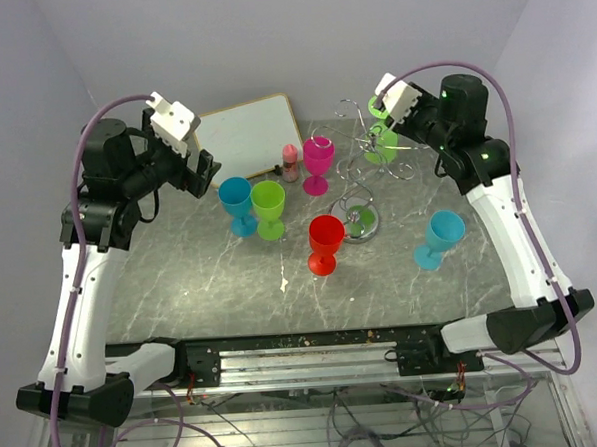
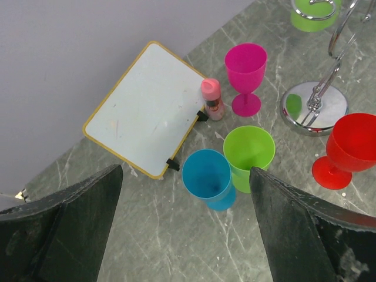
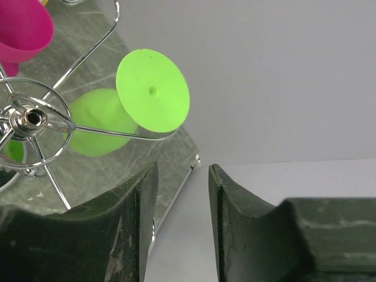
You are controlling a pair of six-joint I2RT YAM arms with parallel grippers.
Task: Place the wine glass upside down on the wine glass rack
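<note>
Right gripper (image 3: 181,171) near green wine glass (image 3: 153,91), foot-up on rack (image 3: 30,118)

- Left arm (image 1: 76,285) raised, elbow bent, wrist angled down; left tool (image 2: 185,176) spread wide, nothing between its fingers.
- Right arm (image 1: 509,222) raised, reaching forward; right tool (image 3: 183,170) fingers a narrow gap apart, gripping nothing.

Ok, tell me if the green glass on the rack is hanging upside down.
Upside down: the green glass shows its flat foot uppermost, bowl below, a wire of the rack under the foot.
</note>
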